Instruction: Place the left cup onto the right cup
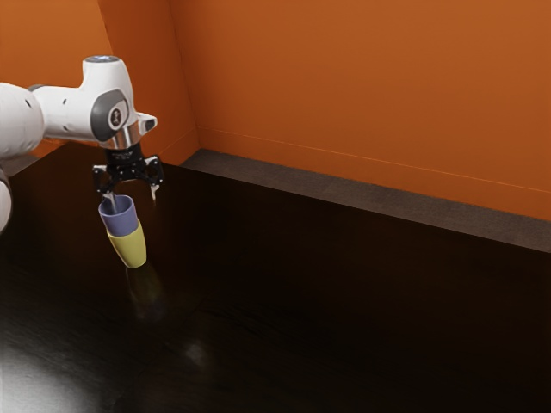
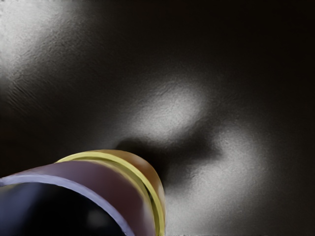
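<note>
A purple cup (image 1: pixel 119 217) sits nested inside a yellow cup (image 1: pixel 129 248), which stands on the dark table (image 1: pixel 327 310) at the exterior view's left. My gripper (image 1: pixel 131 196) hangs just above the stack, open, with its fingers spread wide. One finger (image 1: pixel 109 201) reaches down at the purple cup's rim; the other stands clear to the side. In the wrist view the purple cup (image 2: pixel 74 191) lies right under the hand, with the yellow cup's rim (image 2: pixel 147 187) showing around it.
Orange walls (image 1: pixel 362 77) rise behind the table, with a grey strip (image 1: pixel 362 194) along their foot. The glossy black tabletop stretches out toward the exterior view's right and front.
</note>
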Action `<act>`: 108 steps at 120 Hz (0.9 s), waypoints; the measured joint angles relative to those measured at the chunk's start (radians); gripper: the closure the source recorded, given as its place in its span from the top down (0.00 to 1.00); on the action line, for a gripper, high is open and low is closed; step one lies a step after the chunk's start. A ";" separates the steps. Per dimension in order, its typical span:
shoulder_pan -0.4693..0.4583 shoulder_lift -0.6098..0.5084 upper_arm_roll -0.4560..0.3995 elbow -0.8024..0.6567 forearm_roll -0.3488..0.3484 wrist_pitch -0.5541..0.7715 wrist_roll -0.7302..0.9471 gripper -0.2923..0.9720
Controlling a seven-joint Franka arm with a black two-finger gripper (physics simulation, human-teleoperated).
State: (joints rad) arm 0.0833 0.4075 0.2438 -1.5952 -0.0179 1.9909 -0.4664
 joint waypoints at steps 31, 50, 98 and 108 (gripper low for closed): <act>-0.003 -0.087 -0.007 -0.004 0.007 -0.029 0.007 0.76; -0.004 -0.149 -0.012 -0.005 0.008 -0.078 0.030 0.77; -0.081 -0.362 -0.068 -0.003 0.052 -0.280 0.151 0.77; -0.065 -0.387 -0.125 0.014 0.068 -0.326 0.189 0.77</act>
State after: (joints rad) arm 0.0183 0.0209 0.1191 -1.5813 0.0496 1.6649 -0.2771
